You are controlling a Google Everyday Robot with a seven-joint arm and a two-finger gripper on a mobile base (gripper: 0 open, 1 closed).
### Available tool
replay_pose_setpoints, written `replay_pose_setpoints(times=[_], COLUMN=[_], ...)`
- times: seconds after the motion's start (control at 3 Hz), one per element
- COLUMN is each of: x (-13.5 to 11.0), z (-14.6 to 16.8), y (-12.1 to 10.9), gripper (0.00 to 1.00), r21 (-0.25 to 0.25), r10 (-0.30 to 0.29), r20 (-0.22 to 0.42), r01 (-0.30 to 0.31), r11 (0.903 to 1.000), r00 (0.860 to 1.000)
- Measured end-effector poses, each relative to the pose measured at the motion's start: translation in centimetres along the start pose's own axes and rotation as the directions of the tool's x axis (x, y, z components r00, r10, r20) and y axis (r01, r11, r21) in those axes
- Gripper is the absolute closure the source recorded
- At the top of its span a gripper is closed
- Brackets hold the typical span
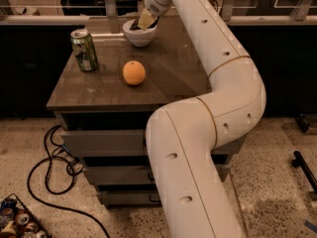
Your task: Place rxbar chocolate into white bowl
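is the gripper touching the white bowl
Cannot tell. In the camera view the gripper hangs at the mouth of the white bowl at the table's back and overlaps its rim, so neither contact nor a gap shows.

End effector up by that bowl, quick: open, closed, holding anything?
End effector: just over the white bowl; whether it is open, closed or holding something cannot be told.
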State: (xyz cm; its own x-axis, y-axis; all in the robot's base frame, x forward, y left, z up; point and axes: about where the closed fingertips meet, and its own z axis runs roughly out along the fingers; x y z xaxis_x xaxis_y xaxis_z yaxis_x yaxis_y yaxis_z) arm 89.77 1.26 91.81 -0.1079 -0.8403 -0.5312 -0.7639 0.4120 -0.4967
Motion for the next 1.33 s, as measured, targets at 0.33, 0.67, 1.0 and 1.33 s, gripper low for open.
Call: replay_pose_setpoints(times=[0.33,0.67,1.0,1.33], x=[0.1,0.1,0.2,0.3], z=[0.4,0.8,1.2,1.7], y=[0.2,0.5,0.7,1.0], gripper=[0.63,0.39,0.18,0.00], r21=[-0.005,-0.011,-0.016,-0.022], r10=[0.000,0.000,-0.001,-0.001], r20=[-0.002,-0.005,-0.007,-0.010], r01=[0.000,0.000,0.000,0.001], r11=[1.0000,0.9999,0.9999,0.9998], r00=[1.000,1.000,1.000,1.000])
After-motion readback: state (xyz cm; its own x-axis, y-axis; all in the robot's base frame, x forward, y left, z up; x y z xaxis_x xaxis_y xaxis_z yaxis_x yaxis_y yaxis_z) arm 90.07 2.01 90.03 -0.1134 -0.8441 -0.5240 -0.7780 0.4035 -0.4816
